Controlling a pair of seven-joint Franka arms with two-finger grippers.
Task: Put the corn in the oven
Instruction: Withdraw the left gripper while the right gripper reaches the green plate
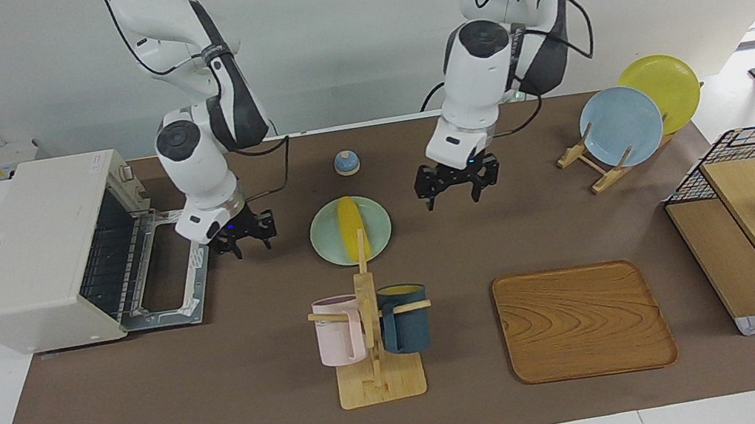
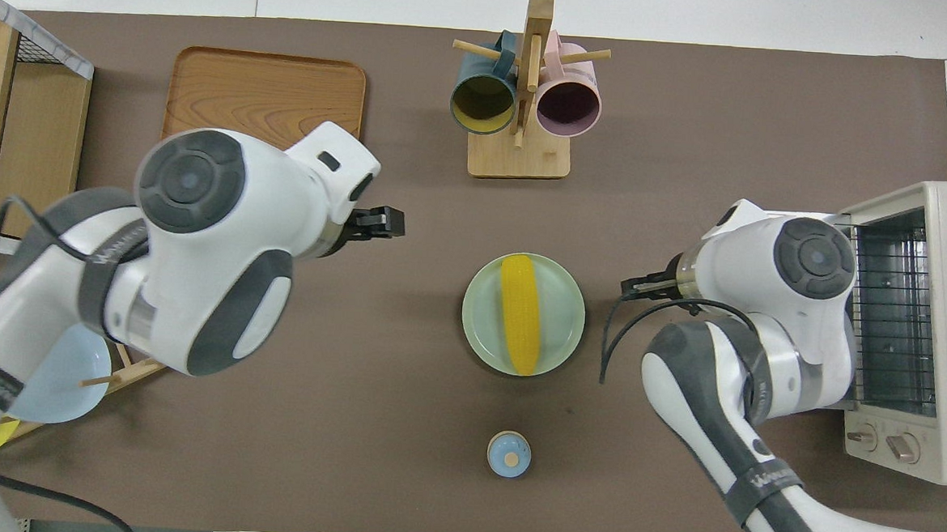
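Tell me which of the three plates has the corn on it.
The pale green plate, lying flat mid-table between the two grippers, carries the corn. The blue plate and yellow plate stand upright and empty in the wooden rack toward the left arm's end.

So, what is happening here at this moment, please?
Nothing is held yet. The corn lies on a pale green plate in the middle of the table. The oven stands at the right arm's end, with its door already folded down. The right gripper hangs low between the oven door and the plate, its fingers open and empty. The left gripper hangs open beside the plate, toward the left arm's end.
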